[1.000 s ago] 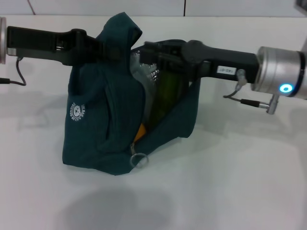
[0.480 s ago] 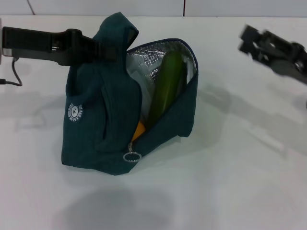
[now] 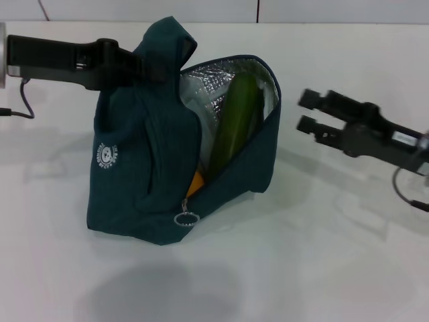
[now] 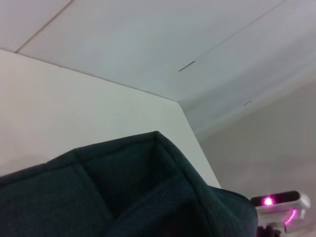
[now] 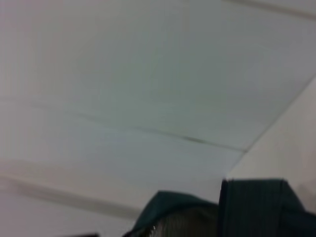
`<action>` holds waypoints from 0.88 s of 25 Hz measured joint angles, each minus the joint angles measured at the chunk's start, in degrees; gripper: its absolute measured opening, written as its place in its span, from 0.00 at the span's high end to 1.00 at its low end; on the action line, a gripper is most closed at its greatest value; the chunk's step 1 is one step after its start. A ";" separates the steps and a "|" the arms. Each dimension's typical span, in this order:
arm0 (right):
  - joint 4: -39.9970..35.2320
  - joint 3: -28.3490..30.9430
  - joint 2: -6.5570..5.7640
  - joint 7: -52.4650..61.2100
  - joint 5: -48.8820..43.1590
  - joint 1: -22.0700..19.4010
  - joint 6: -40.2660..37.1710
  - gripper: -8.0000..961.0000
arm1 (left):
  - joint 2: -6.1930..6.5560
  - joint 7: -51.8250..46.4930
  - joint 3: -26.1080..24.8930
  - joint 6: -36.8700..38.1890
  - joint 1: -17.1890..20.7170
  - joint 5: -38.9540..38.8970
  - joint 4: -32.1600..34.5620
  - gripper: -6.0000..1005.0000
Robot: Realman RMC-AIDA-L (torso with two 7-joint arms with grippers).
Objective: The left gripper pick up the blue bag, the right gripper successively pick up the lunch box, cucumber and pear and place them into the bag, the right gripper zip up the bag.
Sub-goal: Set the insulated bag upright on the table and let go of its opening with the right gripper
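Observation:
The blue bag (image 3: 144, 168) stands on the white table, its top held up by my left gripper (image 3: 151, 67), which is shut on the fabric near the handles. The mouth gapes toward the right, showing silver lining (image 3: 204, 94). The cucumber (image 3: 236, 124) leans upright inside. An orange sliver of the pear (image 3: 195, 182) shows low in the opening. The lunch box is hidden. The ring zip pull (image 3: 186, 219) hangs at the lower end of the zip. My right gripper (image 3: 305, 111) is open and empty, just right of the bag's mouth. The left wrist view shows bag fabric (image 4: 123, 192).
The white table (image 3: 301, 255) stretches in front and to the right of the bag. A black cable (image 3: 23, 104) trails from the left arm at the far left. The back wall (image 3: 201, 10) runs behind the table.
The right gripper came out of the bag's mouth, swung far to the right, and has now come back lower, close to the bag's right side. The cucumber stays in the bag.

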 joint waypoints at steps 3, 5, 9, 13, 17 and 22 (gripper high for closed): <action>0.27 -0.58 0.61 0.23 -0.39 2.24 2.19 0.20 | -0.15 0.04 0.12 0.00 -0.22 -0.01 0.02 0.95; 0.30 -0.86 0.83 0.24 -0.47 3.15 3.31 0.20 | -0.21 0.09 0.18 0.00 -0.33 -0.02 -0.02 0.95; 0.33 -2.16 1.11 0.27 -0.49 5.00 5.42 0.20 | -0.24 0.11 0.19 0.06 -0.34 -0.04 -0.05 0.95; -0.30 -4.77 0.83 -0.55 -0.68 5.38 5.94 0.24 | -0.26 0.21 0.19 0.16 -0.13 -0.04 -0.07 0.95; -1.93 -5.01 0.74 -4.24 -0.87 4.39 5.69 0.33 | -0.34 0.60 0.19 0.47 0.03 -0.04 -0.08 0.95; -2.65 -4.99 0.80 -4.52 -0.94 4.14 5.59 0.51 | -0.65 0.90 0.48 0.60 -0.07 -0.09 -0.08 0.95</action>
